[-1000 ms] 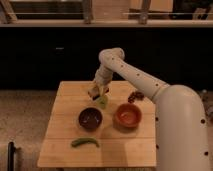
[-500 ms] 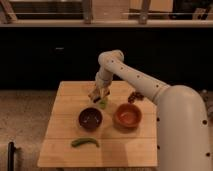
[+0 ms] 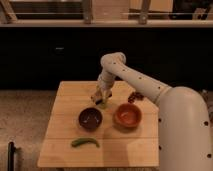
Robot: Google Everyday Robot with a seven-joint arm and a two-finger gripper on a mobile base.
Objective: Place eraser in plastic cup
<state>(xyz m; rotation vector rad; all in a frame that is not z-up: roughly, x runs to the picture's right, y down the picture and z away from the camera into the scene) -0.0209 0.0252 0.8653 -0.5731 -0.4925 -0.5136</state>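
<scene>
Gripper (image 3: 101, 96) low over the plastic cup (image 3: 103, 105), mid-table, toward the back.

Wooden table (image 3: 65, 145) under everything. White arm (image 3: 145, 87) in from the right, elbow high at the back, wrist bent down. Orange bowl (image 3: 127, 115) right of centre. Dark brown bowl (image 3: 90, 118) just left of it, not touching. Long green pod (image 3: 84, 143) flat near the front edge, below the brown bowl. Gripper right above the cup's rim; contact unclear. Cannot tell how far open, or whether anything is held. Cup small, pale yellow-green, upright, just behind the gap between the two bowls.
</scene>
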